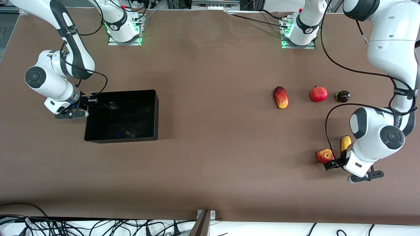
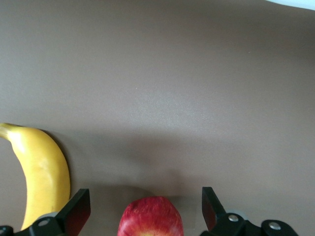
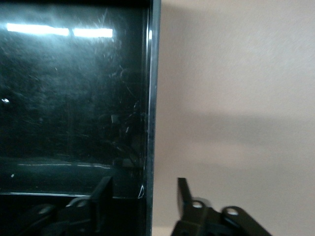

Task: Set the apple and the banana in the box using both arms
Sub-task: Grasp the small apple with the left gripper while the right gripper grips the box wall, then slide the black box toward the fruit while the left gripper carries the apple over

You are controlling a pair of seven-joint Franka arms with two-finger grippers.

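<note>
Apple (image 2: 150, 216) sits between the spread fingers of the left gripper (image 2: 145, 211), beside the banana (image 2: 43, 172), toward the left arm's end of the table; close squarely across its middle. The right gripper (image 3: 142, 196) straddles the box (image 1: 154, 111) wall, fingers apart. One apple, one banana, one box.
</note>
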